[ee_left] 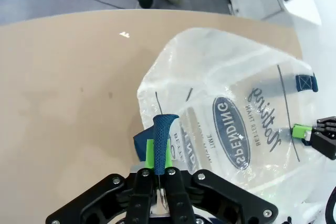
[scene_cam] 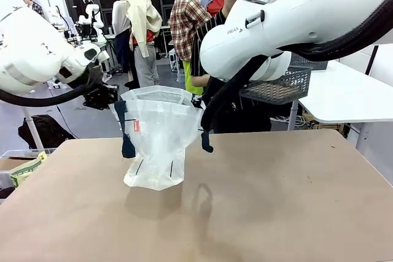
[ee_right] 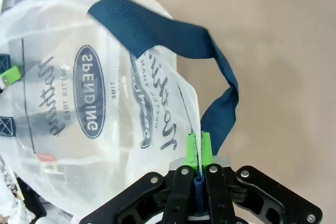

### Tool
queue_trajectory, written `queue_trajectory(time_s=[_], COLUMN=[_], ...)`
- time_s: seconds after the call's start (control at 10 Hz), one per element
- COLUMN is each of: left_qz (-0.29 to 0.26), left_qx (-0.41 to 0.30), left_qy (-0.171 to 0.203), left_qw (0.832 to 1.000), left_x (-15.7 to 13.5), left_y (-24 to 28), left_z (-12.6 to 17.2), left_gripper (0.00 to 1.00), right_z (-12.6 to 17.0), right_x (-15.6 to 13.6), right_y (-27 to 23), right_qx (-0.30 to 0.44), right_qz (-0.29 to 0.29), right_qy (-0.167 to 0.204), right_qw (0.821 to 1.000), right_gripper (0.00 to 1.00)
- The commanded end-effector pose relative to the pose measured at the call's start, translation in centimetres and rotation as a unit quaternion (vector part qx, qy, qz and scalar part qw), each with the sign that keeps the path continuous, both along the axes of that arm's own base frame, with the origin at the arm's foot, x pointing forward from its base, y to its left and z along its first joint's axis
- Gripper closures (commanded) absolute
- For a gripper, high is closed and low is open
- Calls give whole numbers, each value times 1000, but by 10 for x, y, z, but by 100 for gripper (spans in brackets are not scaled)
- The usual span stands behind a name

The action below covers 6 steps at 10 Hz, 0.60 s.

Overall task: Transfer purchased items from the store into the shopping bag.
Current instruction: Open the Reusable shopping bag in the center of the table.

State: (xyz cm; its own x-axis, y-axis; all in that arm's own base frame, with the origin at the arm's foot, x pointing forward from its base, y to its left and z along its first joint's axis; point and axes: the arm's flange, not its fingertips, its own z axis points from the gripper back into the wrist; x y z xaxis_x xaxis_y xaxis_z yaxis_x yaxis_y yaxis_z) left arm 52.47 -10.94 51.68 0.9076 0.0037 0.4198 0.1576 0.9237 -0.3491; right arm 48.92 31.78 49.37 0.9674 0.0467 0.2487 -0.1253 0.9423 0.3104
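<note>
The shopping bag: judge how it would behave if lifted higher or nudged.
Probably floppy: the shopping bag sags crinkled between the left claw and right claw. Likely light, being thin and translucent. A nudge would probably just dent it.

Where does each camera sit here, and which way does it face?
Front view: fixed between the arms, facing across the brown table at the person and a dark grey lattice plastic basket; white left arm and right arm show.
Left wrist view: on the left arm, looking down; left end effector shut on a dark blue strap handle.
Right wrist view: on the right arm, looking down; right end effector shut on the second handle.
Shared: all see the translucent whitish crinkly plastic bag.
</note>
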Motion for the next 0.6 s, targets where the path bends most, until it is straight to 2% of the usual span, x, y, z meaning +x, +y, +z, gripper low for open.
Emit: queue_trajectory(time_s=[0.0, 0.2, 0.5], left_qz=[27, 41, 18], left_qx=[-12, 1, 6], left_qy=[3, 6, -6], left_qw=[1000, 999, 1000], left_x=[-14, -18, -22], left_y=[12, 26, 27], left_z=[-1, -1, -16], left_gripper=[100, 100, 100], right_z=[5, 6, -7], right_x=[5, 8, 9], right_y=[7, 16, 37], right_qx=[-15, -13, -32], right_qz=[-10, -9, 13], right_qy=[7, 1, 0], right_qw=[1000, 1000, 999], right_gripper=[100, 100, 100])
